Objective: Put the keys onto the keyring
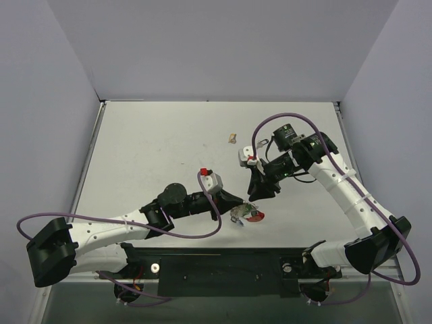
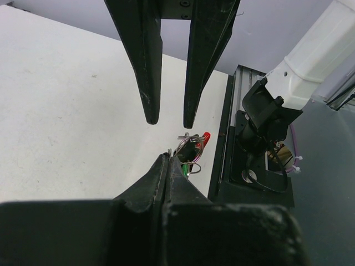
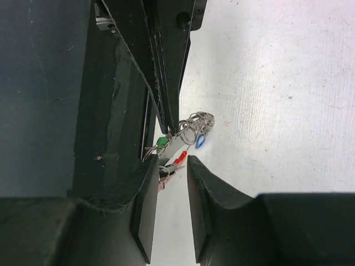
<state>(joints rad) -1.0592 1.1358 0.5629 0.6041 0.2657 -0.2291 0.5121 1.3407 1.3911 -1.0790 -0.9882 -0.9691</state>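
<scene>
Top external view first, Ben: where do we see the keys [image 1: 244,214]?

We see them near the front edge of the white table [image 1: 155,142], Mia, about in the middle between the two arms. They are a tiny shiny bunch with a red bit [image 1: 257,216] on the right side.

And the left gripper [image 1: 237,201]?

It is held high and points right, and its tip is right at the bunch. In the left wrist view we see its two fingers [image 2: 150,183] pressed tight together. A little piece of metal pokes out at the very tip. So we say it is clamped on the keys. The right wrist view shows this too: the closed tip touches the thin wire loops [image 3: 191,124] of the bunch.

What colours do we see up close?

A blue bit [image 3: 199,141], a green bit [image 3: 161,145] and the red one, all in among the grey metal.

Do the keys touch the table?

We cannot tell that, Mia.

What about the right gripper [image 1: 258,194]?

It comes down from behind, with its tips just above the bunch. Its fingers [image 2: 147,83] are spread apart and they squeeze nothing. They do not touch the keys or the left gripper.

Anything on the table?

A small tan lump [image 1: 233,138] sits farther back, well apart from the keys.
</scene>
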